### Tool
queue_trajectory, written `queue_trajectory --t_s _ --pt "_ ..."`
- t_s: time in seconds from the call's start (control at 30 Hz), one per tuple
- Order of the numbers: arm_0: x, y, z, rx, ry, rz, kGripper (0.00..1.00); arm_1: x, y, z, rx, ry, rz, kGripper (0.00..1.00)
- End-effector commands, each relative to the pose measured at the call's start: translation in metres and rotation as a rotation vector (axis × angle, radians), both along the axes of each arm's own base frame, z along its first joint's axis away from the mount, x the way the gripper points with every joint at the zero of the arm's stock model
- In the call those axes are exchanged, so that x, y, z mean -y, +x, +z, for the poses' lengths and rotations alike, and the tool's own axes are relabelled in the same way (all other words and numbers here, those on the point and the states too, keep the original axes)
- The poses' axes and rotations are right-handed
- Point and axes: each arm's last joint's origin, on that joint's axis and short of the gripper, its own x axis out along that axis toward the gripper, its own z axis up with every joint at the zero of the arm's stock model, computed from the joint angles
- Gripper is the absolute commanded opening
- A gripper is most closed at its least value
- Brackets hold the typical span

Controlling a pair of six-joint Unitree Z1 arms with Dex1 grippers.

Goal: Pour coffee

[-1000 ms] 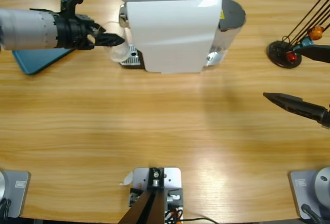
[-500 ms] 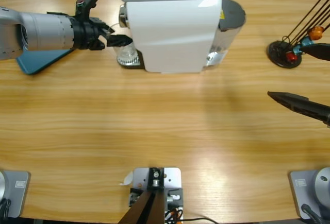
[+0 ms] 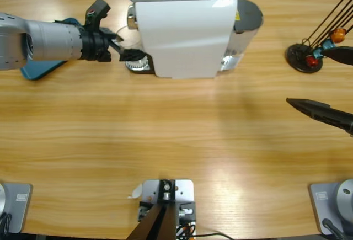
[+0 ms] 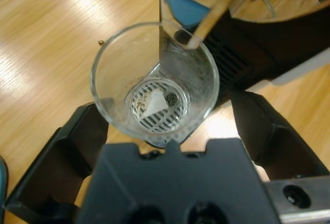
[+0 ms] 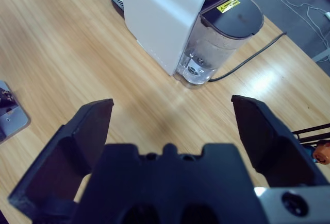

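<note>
The coffee machine [image 3: 185, 30] stands upright at the far middle of the surface [image 3: 176, 135], its drip tray [image 3: 138, 63] projecting toward the left arm's side. The left arm reaches in along the surface's long axis, so the machine lies straight ahead of the left end effector [image 3: 129, 53]. That end effector is spread wide, its jaws either side of the glass [image 4: 154, 82] without visibly pressing it. The glass stands upright and empty on the tray grille, under the spout side. The right end effector [image 5: 172, 126] hangs wide and empty, well apart from the machine; the left is plainly nearer. Against a second ago, the left end effector has advanced toward the machine and the glass has moved from beside the tray onto it.
</note>
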Motion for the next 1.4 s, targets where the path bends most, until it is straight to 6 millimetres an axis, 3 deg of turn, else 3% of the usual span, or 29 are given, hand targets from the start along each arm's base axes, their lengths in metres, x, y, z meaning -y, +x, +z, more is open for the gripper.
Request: queue_trajectory --t_s 0.03,0.2,0.33,0.5,0.67,0.7,0.73,0.8,0.83,0.87,1.03,1.23,1.4 --pt "-0.03 -0.041 0.031 -0.027 0.019 0.005 0.996 0.003 0.0 -0.012 -0.014 -0.047 -0.012 1.0" --pt "-0.063 -0.078 0.082 0.015 -0.004 0.022 0.993 -0.003 0.004 -0.016 -0.04 -0.071 -0.004 1.0" --pt "-0.102 -0.122 0.111 0.057 -0.011 0.049 0.991 -0.008 0.007 -0.02 -0.07 -0.083 -0.005 1.0" --pt "-0.147 -0.167 0.089 0.101 0.043 0.128 0.987 -0.023 0.017 -0.01 -0.143 -0.126 -0.003 1.0" --pt "-0.142 -0.154 0.099 0.103 0.115 0.197 0.992 -0.039 0.04 0.026 -0.18 -0.134 -0.044 1.0" --pt "-0.141 -0.154 0.101 0.062 0.119 0.201 0.996 -0.041 0.045 0.034 -0.178 -0.13 -0.058 0.934" --pt "-0.142 -0.156 0.102 0.029 0.109 0.217 0.996 -0.044 0.051 0.042 -0.172 -0.126 -0.065 0.714" --pt "-0.146 -0.161 0.094 -0.036 0.089 0.268 0.98 -0.049 0.066 0.059 -0.181 -0.102 -0.079 0.402" --pt "-0.147 -0.162 0.091 -0.049 0.082 0.272 0.926 -0.052 0.079 0.067 -0.212 -0.094 -0.079 0.106" --pt "-0.147 -0.163 0.091 -0.051 0.073 0.266 0.898 -0.054 0.089 0.073 -0.229 -0.091 -0.072 0.0" --pt "-0.148 -0.165 0.088 -0.035 0.053 0.251 0.898 -0.067 0.128 0.088 -0.202 -0.161 -0.129 0.0" --pt "-0.142 -0.163 0.083 -0.045 0.031 0.19 0.895 -0.105 0.18 0.11 -0.222 -0.24 -0.115 0.0" --pt "-0.146 -0.167 0.083 -0.027 0.011 0.192 0.89 -0.127 0.216 0.107 -0.245 -0.26 -0.119 0.0"
